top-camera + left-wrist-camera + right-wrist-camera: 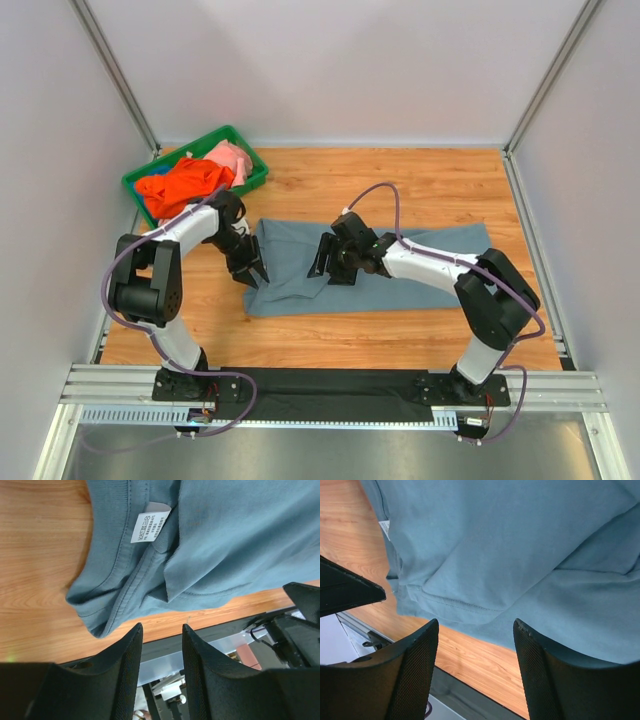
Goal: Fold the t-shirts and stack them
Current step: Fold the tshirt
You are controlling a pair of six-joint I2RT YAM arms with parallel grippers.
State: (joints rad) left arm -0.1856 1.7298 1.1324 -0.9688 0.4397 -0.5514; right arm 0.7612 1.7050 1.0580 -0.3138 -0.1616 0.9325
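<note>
A slate grey-blue t-shirt [380, 265] lies folded lengthwise across the wooden table, its collar end at the left. Its white neck label [150, 522] shows in the left wrist view, beside a folded sleeve hem. My left gripper [250, 272] hovers at the collar end, open, with nothing between its fingers [162, 626]. My right gripper [325, 262] is above the shirt's left half, open and empty [476, 622], with the shirt [510, 545] below it. An orange t-shirt [182, 186] and a pale pink one [232, 158] lie crumpled in the bin.
A green plastic bin [250, 150] stands at the back left corner. White walls with metal posts enclose the table on three sides. A black strip and aluminium rail [330, 385] run along the near edge by the arm bases.
</note>
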